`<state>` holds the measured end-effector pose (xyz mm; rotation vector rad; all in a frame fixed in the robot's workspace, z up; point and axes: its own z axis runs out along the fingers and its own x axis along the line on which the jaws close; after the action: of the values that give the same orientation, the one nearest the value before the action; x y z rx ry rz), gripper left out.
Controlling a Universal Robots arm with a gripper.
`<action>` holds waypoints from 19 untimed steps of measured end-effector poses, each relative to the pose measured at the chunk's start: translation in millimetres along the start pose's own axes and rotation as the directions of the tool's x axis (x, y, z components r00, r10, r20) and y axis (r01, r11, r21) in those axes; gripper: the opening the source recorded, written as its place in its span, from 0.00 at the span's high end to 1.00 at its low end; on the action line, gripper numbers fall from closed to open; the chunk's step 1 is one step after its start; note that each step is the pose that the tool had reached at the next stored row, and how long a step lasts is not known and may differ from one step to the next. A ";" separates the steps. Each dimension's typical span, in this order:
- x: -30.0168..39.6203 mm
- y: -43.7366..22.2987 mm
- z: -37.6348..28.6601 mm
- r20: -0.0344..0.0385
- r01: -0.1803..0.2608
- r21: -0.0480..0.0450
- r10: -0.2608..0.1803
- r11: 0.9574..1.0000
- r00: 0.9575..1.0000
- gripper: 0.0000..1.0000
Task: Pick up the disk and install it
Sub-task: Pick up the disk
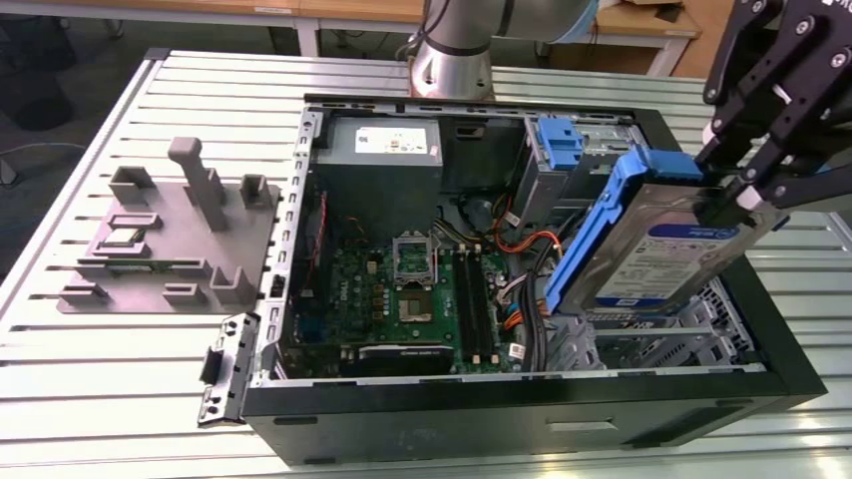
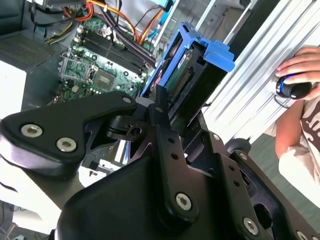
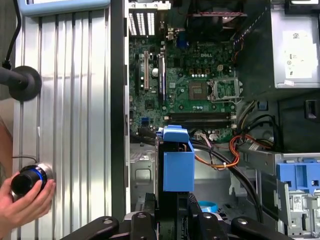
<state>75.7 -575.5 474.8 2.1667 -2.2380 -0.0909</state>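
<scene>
1. The jaws are closed on one disk (image 1: pixel 659 254), gripping its upper end.
2. The disk, a silver drive in a blue carrier, hangs tilted over the metal drive cage (image 1: pixel 652 334) at the exterior view's right side of the case. Whether it touches the cage cannot be told.
3. One bare blue bracket (image 1: pixel 560 145) sits in the bay just beyond it.
4. The one open computer case (image 1: pixel 533 419) holds one motherboard (image 1: pixel 399 289) and one grey power supply (image 1: pixel 383 148).
5. The case lies on the slatted table (image 1: pixel 107 359), beside one grey fixture plate (image 1: pixel 160 239).
6. One person's hand (image 3: pixel 22 200) rests on a black knob (image 3: pixel 27 181) on the table.
</scene>
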 end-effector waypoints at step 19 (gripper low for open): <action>-0.7 -23.4 3.0 -0.003 0.051 0.002 -0.051 0.999 0.999 0.65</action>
<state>98.9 -575.4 470.4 2.2236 -2.1824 -0.0859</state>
